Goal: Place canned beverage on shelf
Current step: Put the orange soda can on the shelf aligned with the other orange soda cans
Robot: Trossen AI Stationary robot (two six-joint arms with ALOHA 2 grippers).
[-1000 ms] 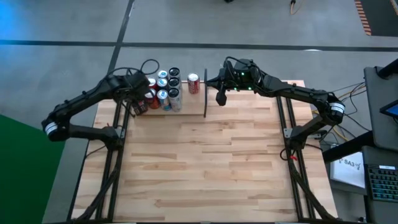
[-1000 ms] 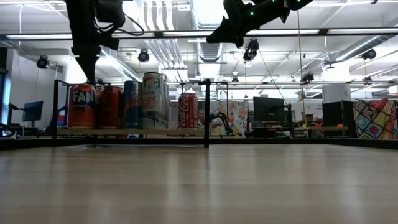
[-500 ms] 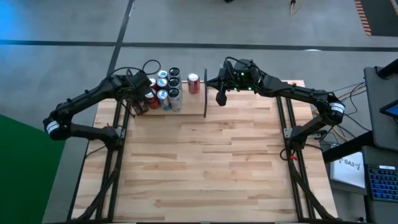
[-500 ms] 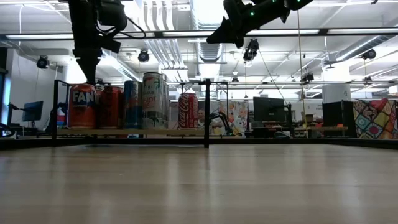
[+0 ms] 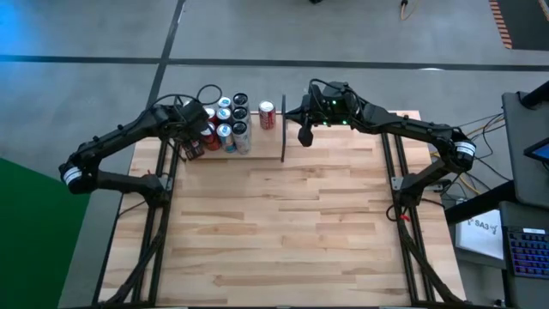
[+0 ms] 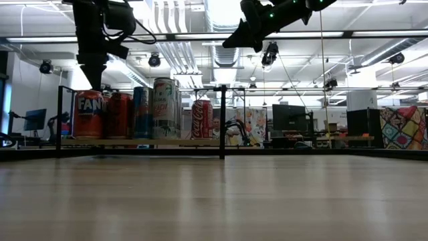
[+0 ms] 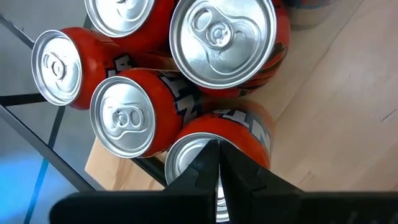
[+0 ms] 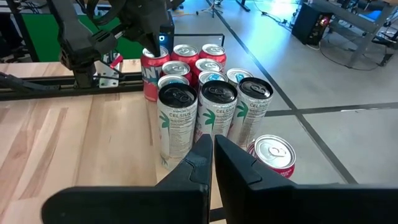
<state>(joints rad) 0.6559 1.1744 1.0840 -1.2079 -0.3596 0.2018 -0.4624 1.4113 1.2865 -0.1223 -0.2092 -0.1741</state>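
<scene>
standing on the shelf [image 5: 257,153]: three celsius cans [image 8: 214,118], one coke can [image 5: 267,114].

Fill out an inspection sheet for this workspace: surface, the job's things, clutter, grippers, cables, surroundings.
Surface: light wood table, bare across its near part.
Job's things: shelf along the far edge, black divider rod upright; orange Fanta cans and tall Celsius cans stand clustered on the left arm's side of the rod; a lone red Coca-Cola can stands nearest the rod.
Clutter: nothing seen.
Grippers: left gripper shut, empty, above the Fanta cans; right gripper shut, empty, raised on the rod's other side.
Cables: black loop behind the cans; loose wires off the table's right edge.
Surroundings: grey floor; monitors and desks beyond.
</scene>
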